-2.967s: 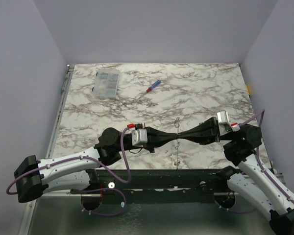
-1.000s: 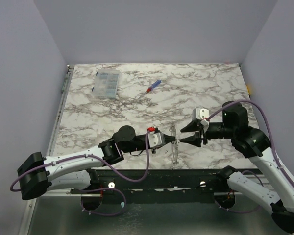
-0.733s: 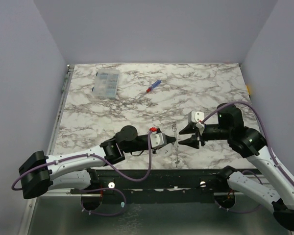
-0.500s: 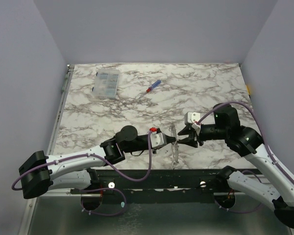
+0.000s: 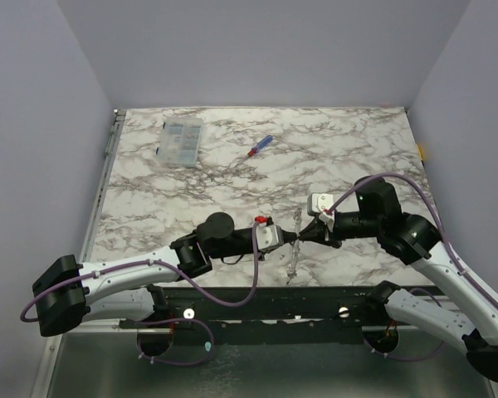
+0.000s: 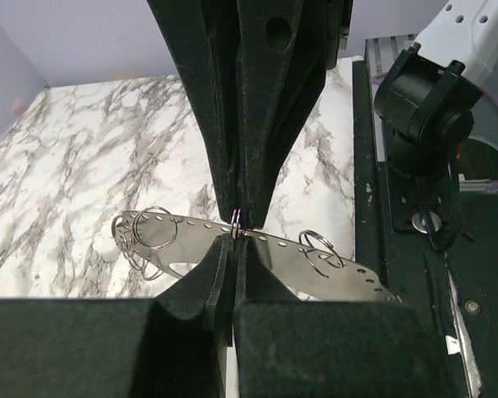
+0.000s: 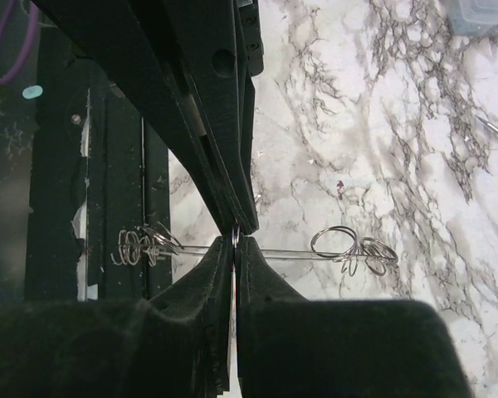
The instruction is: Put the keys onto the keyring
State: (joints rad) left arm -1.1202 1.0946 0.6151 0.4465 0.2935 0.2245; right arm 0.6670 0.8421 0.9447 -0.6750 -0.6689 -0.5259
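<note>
The keyring is a thin pale grey metal strip [image 5: 293, 251] with a row of holes, carrying several wire rings [image 6: 153, 238]. It hangs high above the table's front edge, between my two grippers. My left gripper [image 5: 295, 241] and right gripper [image 5: 304, 239] meet tip to tip at its middle. In the left wrist view my left gripper [image 6: 235, 241] is shut on a small ring [image 6: 236, 219] on the strip [image 6: 282, 259], and the right fingers [image 6: 261, 108] pinch the same spot from above. In the right wrist view my right gripper [image 7: 235, 243] is shut on the edge-on strip [image 7: 286, 251]. No keys show.
A clear plastic compartment box [image 5: 182, 139] lies at the back left. A small red-and-blue screwdriver [image 5: 260, 146] lies at the back middle. The black frame rail [image 5: 257, 297] runs along the table's near edge, below the strip.
One second ago my right gripper was open and apart from the strip. It has moved left and shut at the strip's middle, against the left gripper's tips. The left gripper has kept hold.
</note>
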